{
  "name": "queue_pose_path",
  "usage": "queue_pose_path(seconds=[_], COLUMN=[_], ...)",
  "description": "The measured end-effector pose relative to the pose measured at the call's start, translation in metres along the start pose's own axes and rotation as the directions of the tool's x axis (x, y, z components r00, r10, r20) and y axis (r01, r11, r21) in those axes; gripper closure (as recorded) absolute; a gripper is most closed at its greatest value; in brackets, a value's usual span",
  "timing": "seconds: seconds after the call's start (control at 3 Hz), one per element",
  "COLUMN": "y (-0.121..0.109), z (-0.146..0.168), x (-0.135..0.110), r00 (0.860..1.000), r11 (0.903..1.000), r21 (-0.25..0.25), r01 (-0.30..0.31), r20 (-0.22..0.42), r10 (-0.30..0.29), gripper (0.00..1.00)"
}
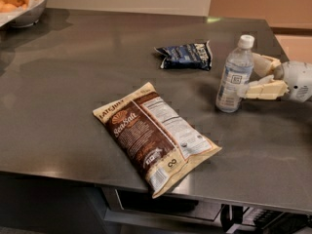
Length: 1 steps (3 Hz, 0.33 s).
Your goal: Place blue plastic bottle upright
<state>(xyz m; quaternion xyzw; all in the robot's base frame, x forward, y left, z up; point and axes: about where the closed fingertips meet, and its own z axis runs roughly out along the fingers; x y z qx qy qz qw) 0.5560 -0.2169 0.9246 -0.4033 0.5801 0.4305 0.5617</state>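
Note:
The blue plastic bottle [233, 79], clear with a white cap and a pale label, stands upright on the dark table [73, 82] at the right. My gripper [247, 77] reaches in from the right edge with one pale finger [263, 89] in front of the bottle and the other behind it. The jaws are open around the bottle's lower half, and the bottle's base rests on the tabletop.
A large brown and cream chip bag [151, 133] lies flat near the front edge. A dark blue snack packet [186, 55] lies just left of the bottle. A white bowl of oranges [22, 1] stands at the far left corner.

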Motion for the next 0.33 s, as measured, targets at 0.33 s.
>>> queue_pose_path(seconds=[0.33], y=[0.0], z=[0.0], x=[0.0], r00=[1.0], r11=[1.0], r21=[0.0], r01=[0.0], r20=[0.0], r10=[0.0], gripper=[0.0])
